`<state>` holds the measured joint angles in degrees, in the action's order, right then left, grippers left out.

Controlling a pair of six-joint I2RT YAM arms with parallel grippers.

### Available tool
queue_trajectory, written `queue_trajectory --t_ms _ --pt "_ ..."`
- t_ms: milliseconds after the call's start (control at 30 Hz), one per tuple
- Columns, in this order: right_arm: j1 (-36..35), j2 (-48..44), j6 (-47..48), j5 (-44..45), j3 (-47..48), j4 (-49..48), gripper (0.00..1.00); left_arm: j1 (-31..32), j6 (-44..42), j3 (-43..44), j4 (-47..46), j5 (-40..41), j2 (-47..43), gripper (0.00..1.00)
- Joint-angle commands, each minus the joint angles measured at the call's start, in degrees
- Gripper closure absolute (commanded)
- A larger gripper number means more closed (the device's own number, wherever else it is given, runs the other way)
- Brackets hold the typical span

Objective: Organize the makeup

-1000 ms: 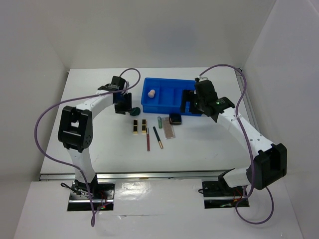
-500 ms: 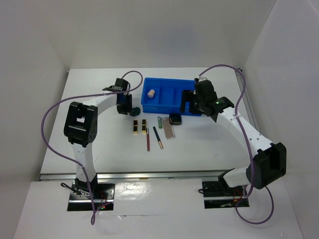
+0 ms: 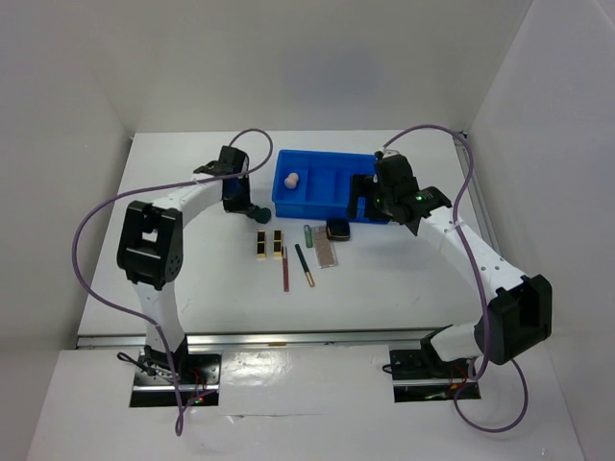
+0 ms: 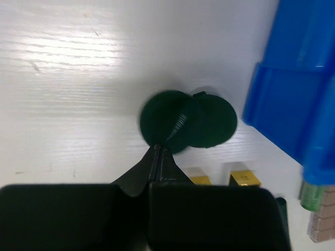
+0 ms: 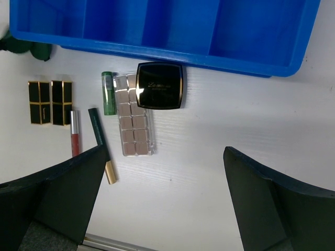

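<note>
A: Where the left claw [image 4: 158, 151] points, the dark green sponge [image 4: 183, 123] lies on the table [image 4: 63, 78], just beside the blue bin [image 4: 293, 94]. Claw clenched, fingers pressed flat together, tips touching the sponge's near edge. Nothing thick between them.

B: Holding it, then?

A: Can't tell for certain. A sliver of foam at most. My guess is a hold on its edge.

B: Risk from here?

A: On a lift, the sponge likely comes along, or a pinched edge slips free and it drops short of the bin. Foam is soft and springy. A nudge from shut fingers could roll it toward the two black-gold lipsticks [image 4: 243, 179] close by.

B: Right claw?

A: Right claw [image 5: 166, 151] spread wide, empty, hanging over the table near the bin's front wall. In its view: black compact [image 5: 159, 85] overlapping a corner of the pink palette [image 5: 135, 130], green tube [image 5: 108, 94] touching alongside, two pencils [image 5: 99, 133] just left.

B: Trouble there?

A: Crowding. Coming down for the compact could catch the palette beneath or shove the tube. Flat, hard cases give fingers little to bite.

B: Progress?

A: Early, I'd judge. Only the peach sponge [image 3: 292, 179] sits in the bin. The rest is on the table.
</note>
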<state>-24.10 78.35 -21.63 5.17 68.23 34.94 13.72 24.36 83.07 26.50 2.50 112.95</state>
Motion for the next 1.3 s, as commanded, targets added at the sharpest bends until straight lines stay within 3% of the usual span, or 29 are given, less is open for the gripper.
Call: queue_trajectory --t_ms 0,200,333,467,633,767,900,1067,1100,1133,1167,1267 --pt "0.4 0.8 -0.3 0.3 1.4 0.3 0.00 -0.4 0.1 0.3 0.3 1.9 -7.5 1.00" --pt "0.4 0.8 -0.3 -0.3 0.9 -0.2 0.00 -2.1 0.1 2.8 3.5 3.6 -13.9 1.00" --pt "0.4 0.8 -0.3 0.2 0.9 -0.2 0.00 -2.1 -1.1 8.2 3.5 -4.1 -14.9 1.00" --pt "0.4 0.3 -0.3 0.7 0.9 0.3 0.00 2.4 -0.5 14.6 2.2 -5.7 -11.4 1.00" --pt "0.4 -2.5 -2.4 0.6 0.9 0.8 0.00 6.4 1.3 23.8 1.7 -7.4 -0.7 1.00" --pt "0.4 -4.2 -2.4 0.6 1.5 1.9 0.00 7.0 3.4 35.4 3.6 -7.4 8.4 1.00" --pt "0.4 -4.8 -2.4 2.4 1.5 3.6 0.00 7.6 3.9 40.4 5.7 -6.9 13.3 1.00" --pt "0.4 -5.9 -2.4 3.1 0.9 4.2 0.00 8.2 4.7 38.1 5.0 -4.4 11.2 0.82" --pt "0.4 -5.9 -2.4 2.6 0.9 4.2 0.00 8.2 4.7 38.0 5.0 -3.8 10.4 0.72" --pt "0.4 -5.9 -2.4 2.6 0.9 4.2 0.00 8.2 4.7 38.0 5.0 -3.3 10.4 0.43" --pt "0.4 -5.9 -2.9 2.6 0.9 4.2 0.00 8.2 4.7 38.0 5.7 -3.3 9.8 0.28" --pt "0.4 -5.4 -2.9 1.9 0.9 3.6 0.00 8.2 3.6 37.3 6.4 -2.2 6.9 0.26"
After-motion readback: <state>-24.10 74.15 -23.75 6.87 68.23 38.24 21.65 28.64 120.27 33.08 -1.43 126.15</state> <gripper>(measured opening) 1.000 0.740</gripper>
